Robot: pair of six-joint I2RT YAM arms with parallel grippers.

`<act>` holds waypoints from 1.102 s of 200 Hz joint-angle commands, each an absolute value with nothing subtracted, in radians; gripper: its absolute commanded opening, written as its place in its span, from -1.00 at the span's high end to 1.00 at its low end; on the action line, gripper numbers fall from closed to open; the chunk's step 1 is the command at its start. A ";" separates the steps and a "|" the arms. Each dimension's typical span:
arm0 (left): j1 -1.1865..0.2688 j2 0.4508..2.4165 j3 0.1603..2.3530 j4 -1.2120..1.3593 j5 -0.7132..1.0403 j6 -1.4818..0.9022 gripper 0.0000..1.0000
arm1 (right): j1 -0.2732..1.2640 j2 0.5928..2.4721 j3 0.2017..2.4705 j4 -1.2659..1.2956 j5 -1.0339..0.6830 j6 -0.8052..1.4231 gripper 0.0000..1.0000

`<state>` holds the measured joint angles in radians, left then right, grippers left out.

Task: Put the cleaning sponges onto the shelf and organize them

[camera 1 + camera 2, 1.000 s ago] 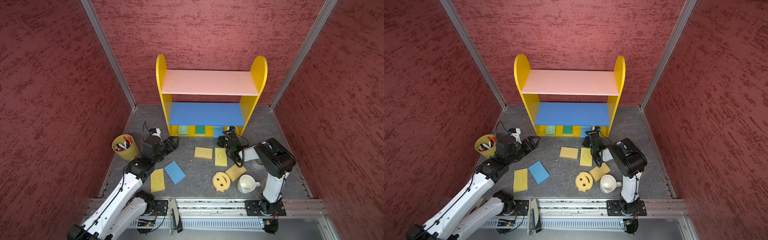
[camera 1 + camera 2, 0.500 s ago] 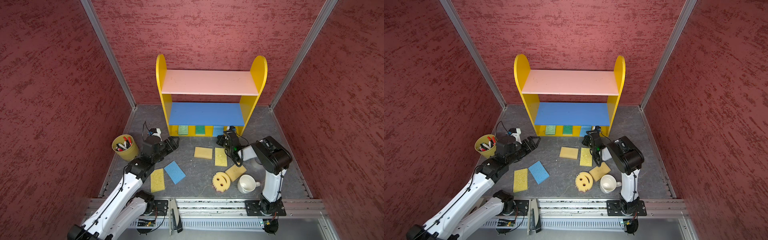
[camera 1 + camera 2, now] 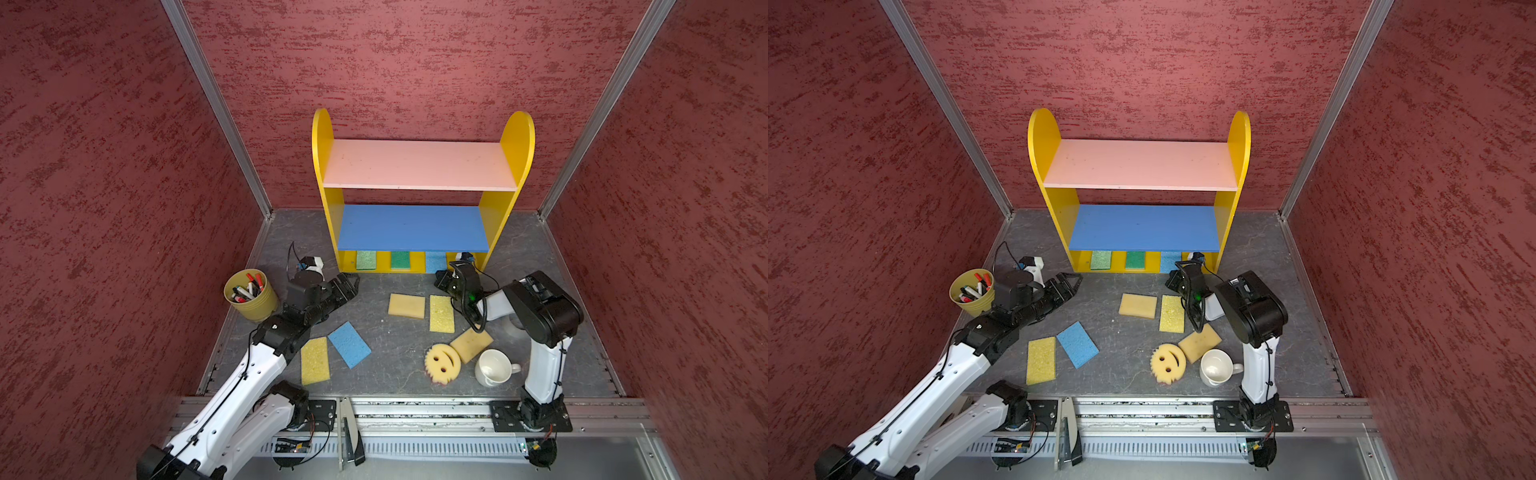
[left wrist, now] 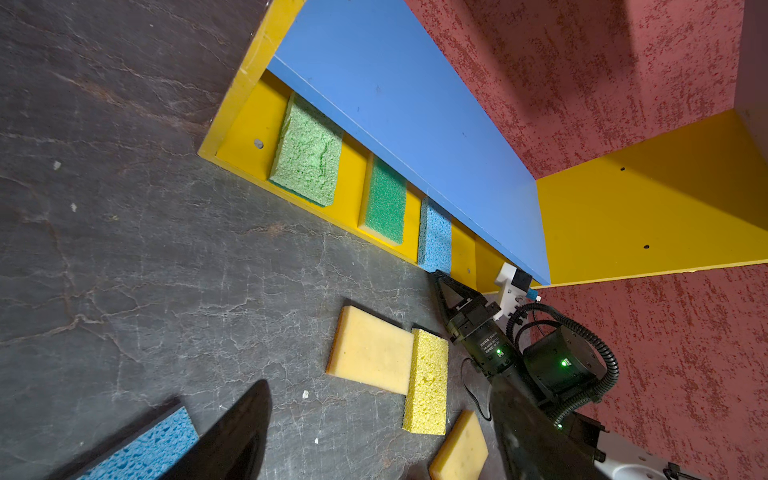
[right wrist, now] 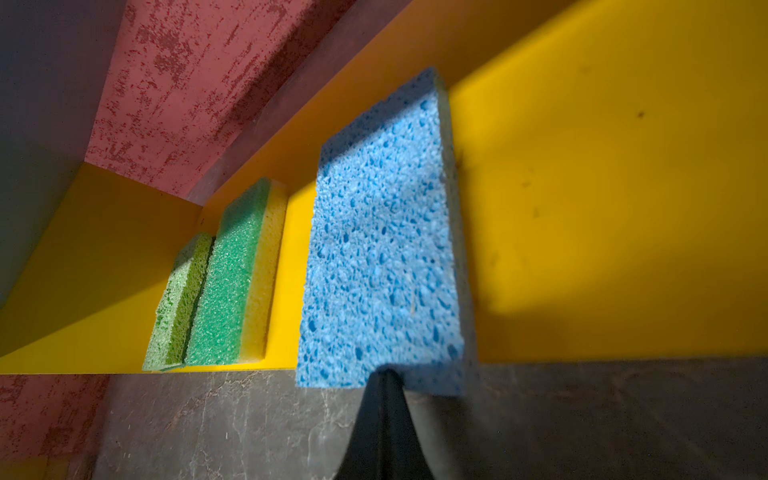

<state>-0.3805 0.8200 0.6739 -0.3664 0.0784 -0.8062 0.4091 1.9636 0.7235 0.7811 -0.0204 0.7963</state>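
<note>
Nearest the rail, a mug (image 3: 494,368) stands just beside the smiley sponge (image 3: 443,361), and a tan sponge (image 3: 471,345) is tucked close against both. Off to the left, a yellow sponge (image 3: 315,360) and a blue sponge (image 3: 349,344) lie with corners nearly meeting. Open floor (image 3: 395,345) runs between that pair and the smiley.

Further in, a second tan sponge (image 3: 407,305) and a second yellow sponge (image 3: 441,313) lie side by side, the tan one's short edge almost touching the yellow one's long edge. The left gripper (image 3: 352,286) hangs spread and empty over clear floor between the marker cup (image 3: 250,296) and the shelf's (image 3: 489,224) left foot, touching neither.

The right gripper (image 4: 440,279) is clenched on nothing. Its tip presses the near edge of the shelved blue sponge (image 5: 382,249), which overhangs the front lip of the yellow base. Left of it on that base lie a dark green sponge (image 4: 386,203) and a pale green sponge (image 4: 307,153) with gaps between them, and yellow board shows to the right. From above, the blue board covers all but their front ends.
</note>
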 commanded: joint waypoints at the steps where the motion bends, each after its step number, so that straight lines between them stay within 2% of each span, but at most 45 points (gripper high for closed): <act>1: -0.374 0.821 0.703 -0.356 0.091 -0.795 -0.64 | 0.386 1.961 0.760 0.811 0.008 0.809 1.00; 77: -0.374 0.813 0.698 -0.358 0.090 -0.797 -0.63 | 0.385 1.930 0.752 0.857 -0.010 0.827 1.00; 140: -0.374 0.795 0.681 -0.350 0.092 -0.797 -0.63 | 0.385 1.790 0.621 0.859 -0.016 0.872 1.00; 176: -0.374 0.786 0.670 -0.347 0.094 -0.799 -0.64 | 0.386 1.777 0.585 0.864 -0.018 0.942 1.00; 220: -0.373 0.770 0.660 -0.355 0.092 -0.798 -0.64 | 0.393 1.850 0.574 0.926 -0.033 1.121 1.00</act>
